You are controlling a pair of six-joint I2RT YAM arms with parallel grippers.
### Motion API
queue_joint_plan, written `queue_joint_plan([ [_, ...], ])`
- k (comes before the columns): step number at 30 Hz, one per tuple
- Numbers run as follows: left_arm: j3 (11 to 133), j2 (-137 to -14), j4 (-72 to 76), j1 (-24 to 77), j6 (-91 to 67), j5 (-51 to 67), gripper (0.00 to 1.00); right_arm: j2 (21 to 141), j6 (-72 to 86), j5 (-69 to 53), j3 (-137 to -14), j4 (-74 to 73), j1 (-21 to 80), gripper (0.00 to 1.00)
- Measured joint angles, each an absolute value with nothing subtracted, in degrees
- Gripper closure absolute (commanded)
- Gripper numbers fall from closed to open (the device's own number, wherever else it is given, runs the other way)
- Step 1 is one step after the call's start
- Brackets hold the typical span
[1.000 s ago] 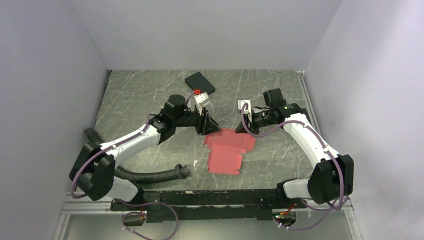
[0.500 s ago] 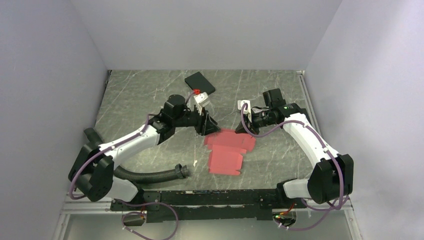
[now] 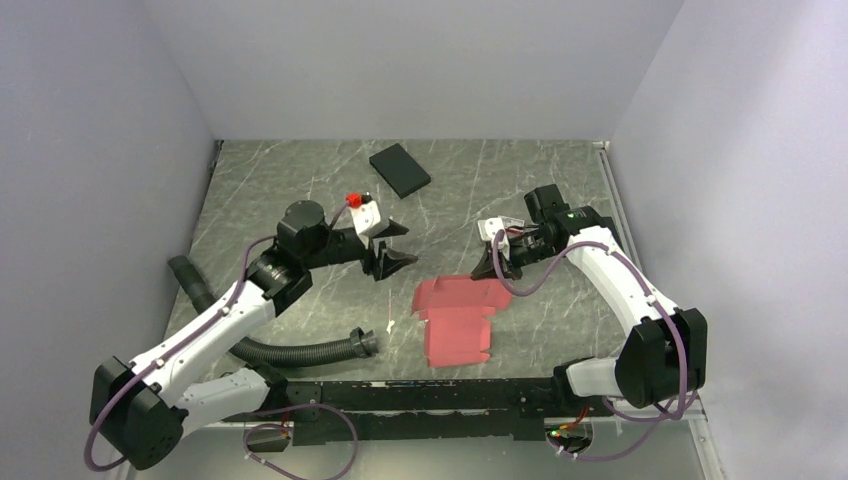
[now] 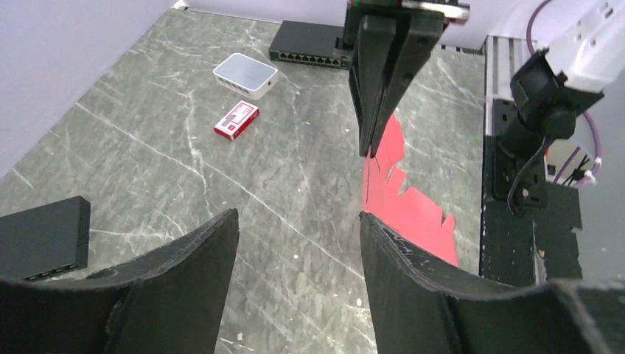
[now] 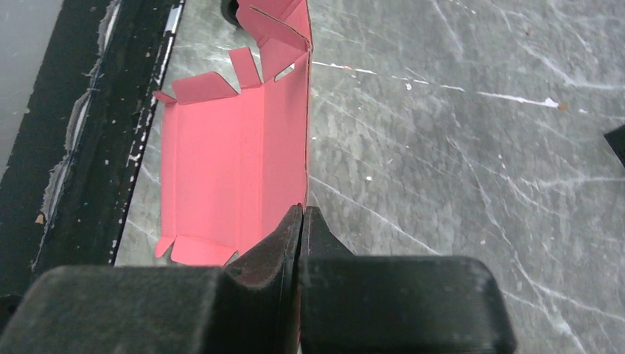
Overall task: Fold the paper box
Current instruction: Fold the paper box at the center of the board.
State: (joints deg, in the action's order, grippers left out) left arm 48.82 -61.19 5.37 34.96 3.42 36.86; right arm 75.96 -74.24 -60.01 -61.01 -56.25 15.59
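Near desk point(image 3: 290, 185) ctr, left claw point(image 3: 398, 246) has backed off paper box point(image 3: 455, 322), jaws wide; right claw point(image 3: 487, 268) alone pinches raised edge, fold unfinished.

white arms point(image 3: 612, 262) with black joints point(image 3: 660, 360), purple cables point(image 4: 536, 22) and black wedge-shaped fingers point(image 4: 177, 287).

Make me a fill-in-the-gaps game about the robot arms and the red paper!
1. The left gripper has its jaws ___ and holds nothing.
2. The right gripper is ___ on the edge of the paper box.
3. The small box next to the red-and-white carton is coloured ___.
Missing words: open; shut; white.
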Motion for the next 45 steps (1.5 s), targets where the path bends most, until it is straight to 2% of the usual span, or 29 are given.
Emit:
queue_joint_plan([
  [7, 45.7, -61.9, 4.9, 36.1, 11.4, 41.8, 0.37, 76.0, -82.1, -62.1, -61.0, -61.3, 15.7, 1.0],
  [15, 46.0, -71.7, 6.9, 36.1, 10.8, 51.7, 0.4, 76.0, -84.5, -62.3, -61.0, -62.6, 16.4, 1.0],
  [24, 46.4, -74.7, 10.4, 36.5, 9.6, 57.5, 0.44, 76.0, -84.7, -62.3, -61.0, -62.7, 16.5, 1.0],
  [41, 48.2, -79.0, 10.8, 39.1, 9.3, 59.7, 0.46, 76.0, -82.2, -62.3, -61.0, -61.5, 16.5, 1.0],
  [45, 48.2, -79.5, 10.7, 39.4, 9.3, 59.7, 0.53, 76.0, -80.8, -62.2, -61.0, -60.3, 16.5, 1.0],
])
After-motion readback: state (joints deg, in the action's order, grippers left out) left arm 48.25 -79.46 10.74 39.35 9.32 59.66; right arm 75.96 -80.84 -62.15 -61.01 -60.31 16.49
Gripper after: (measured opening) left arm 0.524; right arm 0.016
